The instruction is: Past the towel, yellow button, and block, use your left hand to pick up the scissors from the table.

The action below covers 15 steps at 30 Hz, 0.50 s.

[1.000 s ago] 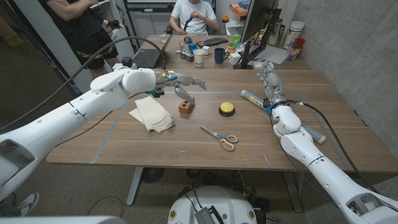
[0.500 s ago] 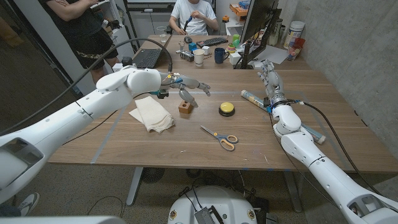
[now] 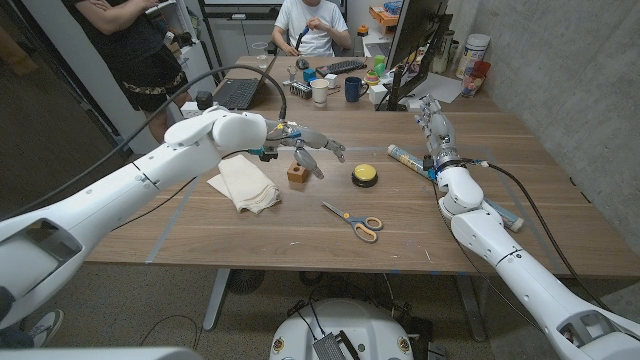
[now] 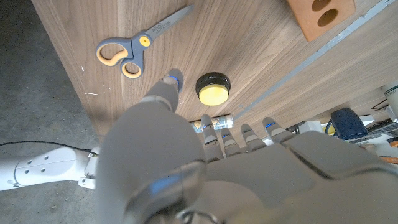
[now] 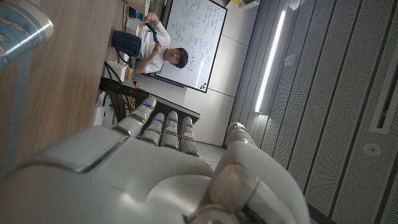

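Right now our left hand (image 3: 308, 150) hovers w/ fingers spread, holding nothing, above the block (image 3: 297, 175), while the scissors (image 3: 353, 219) lie nearer us & rightward, long axis diagonal, handles toward the table's front edge.

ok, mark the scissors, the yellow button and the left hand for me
scissors (image 3: 352, 220): head view, on the pivot where the blades meet the orange-grey handles.
yellow button (image 3: 365, 174): head view, on the yellow cap.
left hand (image 3: 305, 149): head view, on the middle of the hand, above the wooden block (image 3: 298, 174).
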Each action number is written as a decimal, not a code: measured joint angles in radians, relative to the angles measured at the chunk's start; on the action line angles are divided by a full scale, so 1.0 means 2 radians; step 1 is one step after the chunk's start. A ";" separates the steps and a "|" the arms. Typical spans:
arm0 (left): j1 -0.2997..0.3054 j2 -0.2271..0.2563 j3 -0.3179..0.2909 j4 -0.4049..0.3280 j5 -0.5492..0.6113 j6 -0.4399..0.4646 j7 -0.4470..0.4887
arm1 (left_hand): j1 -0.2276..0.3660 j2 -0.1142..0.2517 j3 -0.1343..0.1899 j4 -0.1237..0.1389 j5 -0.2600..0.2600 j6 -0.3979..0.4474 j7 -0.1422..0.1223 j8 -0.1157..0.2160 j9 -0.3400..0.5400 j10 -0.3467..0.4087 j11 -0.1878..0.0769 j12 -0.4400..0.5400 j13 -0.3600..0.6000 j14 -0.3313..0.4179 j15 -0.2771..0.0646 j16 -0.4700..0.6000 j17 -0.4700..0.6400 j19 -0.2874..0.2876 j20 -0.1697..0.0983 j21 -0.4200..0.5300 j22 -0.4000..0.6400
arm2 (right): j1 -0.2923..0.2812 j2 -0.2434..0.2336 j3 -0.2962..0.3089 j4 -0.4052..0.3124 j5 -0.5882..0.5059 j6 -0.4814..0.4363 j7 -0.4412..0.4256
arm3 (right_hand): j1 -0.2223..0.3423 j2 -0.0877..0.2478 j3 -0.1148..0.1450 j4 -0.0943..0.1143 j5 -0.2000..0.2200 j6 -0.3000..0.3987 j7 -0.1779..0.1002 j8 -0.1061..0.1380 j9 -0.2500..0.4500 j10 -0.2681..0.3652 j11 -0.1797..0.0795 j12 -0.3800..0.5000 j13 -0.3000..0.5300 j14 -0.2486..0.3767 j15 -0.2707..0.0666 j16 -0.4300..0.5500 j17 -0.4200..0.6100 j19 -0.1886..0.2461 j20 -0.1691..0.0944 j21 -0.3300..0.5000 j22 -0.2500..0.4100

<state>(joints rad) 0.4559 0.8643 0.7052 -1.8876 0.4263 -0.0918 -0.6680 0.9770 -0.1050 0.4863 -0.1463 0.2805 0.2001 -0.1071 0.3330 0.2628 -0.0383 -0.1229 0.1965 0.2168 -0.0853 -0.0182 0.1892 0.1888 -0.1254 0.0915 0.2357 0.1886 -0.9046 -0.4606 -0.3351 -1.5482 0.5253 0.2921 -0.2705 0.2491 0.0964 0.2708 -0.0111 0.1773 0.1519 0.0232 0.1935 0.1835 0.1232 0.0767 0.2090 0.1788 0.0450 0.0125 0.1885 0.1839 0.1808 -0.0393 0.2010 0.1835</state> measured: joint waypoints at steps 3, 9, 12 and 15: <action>-0.004 -0.005 0.005 0.004 0.002 -0.003 -0.005 | 0.000 0.000 -0.001 0.001 0.000 0.000 0.000 0.002 0.000 0.000 0.000 0.000 0.000 -0.002 0.002 0.000 0.000 0.000 0.000 0.000 0.000 | 0.002 0.001 0.000 0.000 0.000 -0.001 -0.001 | 0.000 0.000 0.000 0.000 0.000 0.000 0.000 0.000 0.000 0.000 0.000 0.000 0.000 0.003 0.003 0.000 0.000 0.000 0.000 0.000 0.000; -0.011 -0.014 0.015 0.016 0.010 -0.006 -0.015 | 0.000 0.000 -0.002 0.002 0.000 0.000 0.000 0.004 0.002 0.000 0.000 0.004 0.000 -0.003 0.003 0.000 0.000 0.000 0.000 -0.003 0.000 | 0.005 0.004 0.000 0.004 0.000 -0.001 -0.002 | 0.000 0.000 0.000 0.000 0.000 0.000 0.000 0.000 0.000 0.000 0.000 0.000 0.000 0.003 0.003 0.000 0.000 0.000 0.000 0.000 0.000; -0.014 -0.018 0.019 0.022 0.015 -0.007 -0.017 | 0.003 0.003 -0.004 0.001 0.000 0.000 0.000 0.004 0.002 0.000 0.000 0.004 0.000 -0.003 0.003 0.000 0.000 0.000 0.000 -0.003 0.000 | 0.009 0.008 0.000 0.007 0.000 0.002 -0.002 | 0.000 0.000 0.000 0.000 0.000 0.000 0.000 0.000 0.000 0.000 0.000 0.000 0.000 0.003 0.003 0.000 0.000 0.000 0.000 0.000 0.000; -0.017 -0.022 0.024 0.027 0.019 -0.009 -0.020 | 0.003 0.003 -0.004 0.000 0.000 0.000 0.000 0.005 0.002 0.000 0.000 0.004 0.002 -0.003 0.003 0.000 0.000 0.000 0.000 -0.003 0.000 | 0.015 0.011 0.000 0.011 0.000 0.005 -0.002 | 0.000 0.000 0.000 0.000 0.002 0.003 -0.003 0.000 0.000 0.000 0.000 0.000 0.000 0.003 0.003 0.000 -0.001 0.000 0.000 0.000 0.000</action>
<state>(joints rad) 0.4224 0.8198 0.7538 -1.8339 0.4650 -0.1101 -0.7082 0.9823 -0.0996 0.4781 -0.1462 0.2805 0.2001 -0.1071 0.3436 0.2674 -0.0382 -0.1230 0.2035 0.2213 -0.0906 -0.0128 0.1892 0.1887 -0.1255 0.0914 0.2291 0.1885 -0.8737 -0.4384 -0.3359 -1.5254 0.5250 0.3025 -0.2745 0.2491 0.0964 0.2708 -0.0110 0.1814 0.1578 0.0174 0.1935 0.1835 0.1232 0.0767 0.2090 0.1787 0.0502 0.0178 0.1885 0.1821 0.1810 -0.0393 0.2010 0.1835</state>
